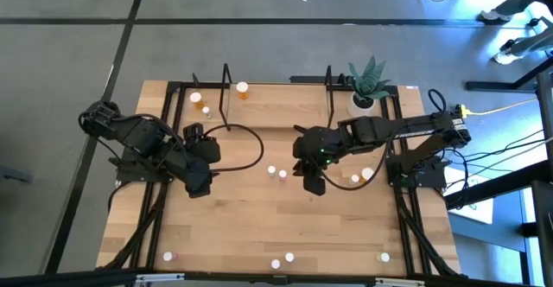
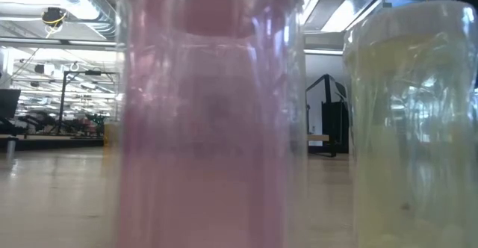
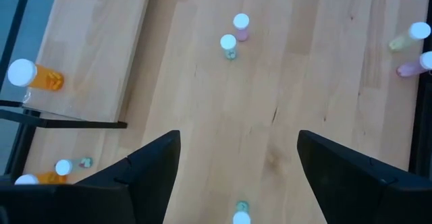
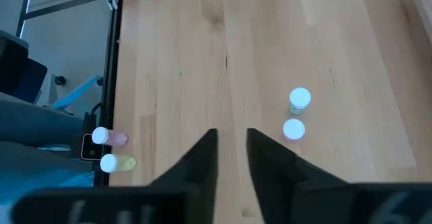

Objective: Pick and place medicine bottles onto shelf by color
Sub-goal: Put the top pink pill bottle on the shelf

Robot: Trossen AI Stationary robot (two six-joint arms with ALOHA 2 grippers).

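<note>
high view: we look straight down, far off, on the whole table point(image 1: 259, 226) and both arms.
low view: we sit at tabletop height, facing level into the room; a pink bottle point(image 2: 209, 113) and a yellowish bottle point(image 2: 411, 128) stand right at the lens.
left wrist view: we look down past the left arm's fingers point(image 3: 152, 163); shelf point(image 3: 94, 48) ahead.
right wrist view: same, past the right arm's fingers point(image 4: 202, 156).
shared: both wrist views catch the pink-and-green bottle pair point(image 3: 235, 34) ahead of the fingers.

Our left gripper point(image 1: 200, 186) gapes wide, arm bent; our right gripper point(image 1: 313, 183) shows a narrow gap, arm outstretched.
</note>
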